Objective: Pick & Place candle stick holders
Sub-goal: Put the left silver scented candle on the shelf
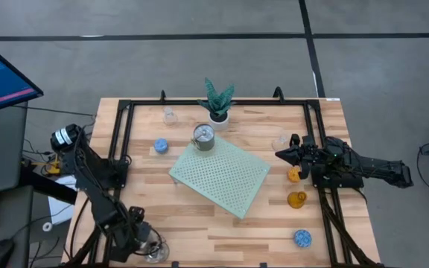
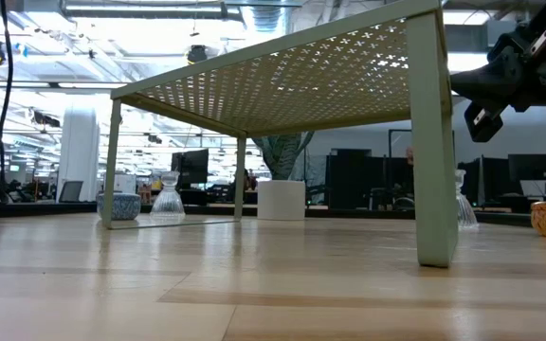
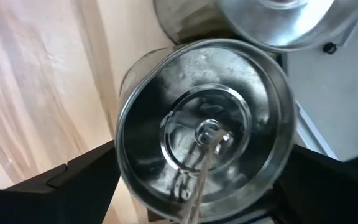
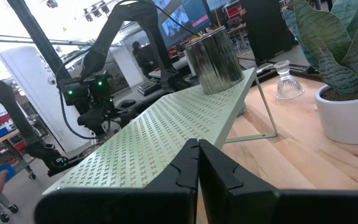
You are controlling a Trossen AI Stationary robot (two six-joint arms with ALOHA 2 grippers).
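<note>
So the left gripper (image 1: 146, 240) is parked at the lower left of the overhead frame, at the table's near edge, with its fingers spread wide on either side of a shiny silver holder (image 3: 201, 127). In the left wrist view the cup's open mouth fills the middle of the picture, a second silver holder (image 3: 278, 22) is seen just past it at the top, and whether the fingers actually touch the metal can't be told.

The right gripper (image 1: 283, 154) is found at the right side of the overhead frame, fingers pressed fully together with nothing held. A third silver holder (image 1: 204, 137) is standing upright on the pale green raised stand, near its upper left corner.

Around the right gripper, an orange holder (image 1: 294, 174), an amber one (image 1: 297, 199) and a blue one (image 1: 302, 238) are lined up down the right side. Another blue holder (image 1: 160, 146) is left of the stand.
</note>
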